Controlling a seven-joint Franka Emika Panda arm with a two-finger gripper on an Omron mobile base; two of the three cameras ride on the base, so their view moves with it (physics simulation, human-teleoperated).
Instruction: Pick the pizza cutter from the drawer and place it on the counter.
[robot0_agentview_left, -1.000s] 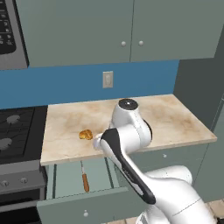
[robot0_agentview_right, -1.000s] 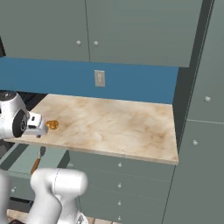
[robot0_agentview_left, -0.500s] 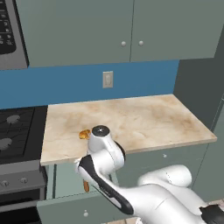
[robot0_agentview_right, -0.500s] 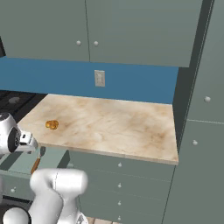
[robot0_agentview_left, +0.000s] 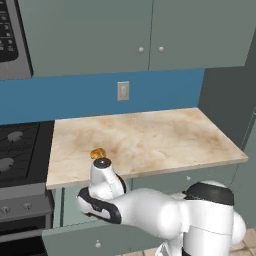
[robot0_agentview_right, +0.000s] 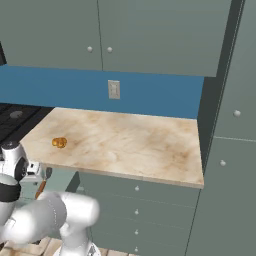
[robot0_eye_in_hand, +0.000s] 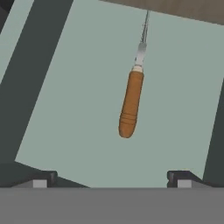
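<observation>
The pizza cutter lies on the floor of the open drawer. Its orange-brown handle points toward me and its thin metal blade, seen edge-on, runs up to the counter's edge. My gripper hangs over the drawer just short of the handle's end, open, nothing between its fingertips. In the left base view my arm covers the inside of the drawer, and the drawer's front panel sticks out below the beige counter. A sliver of the handle shows beside my arm in the right base view.
A golden-brown pastry sits on the counter near its front left edge. The black stove adjoins the counter on the left. Upper cabinets hang above, and a tall cabinet closes the counter's right end.
My arm has swung from above the counter down and forward over the open drawer, bringing the hand low over the cutter. The gripper stayed open.
</observation>
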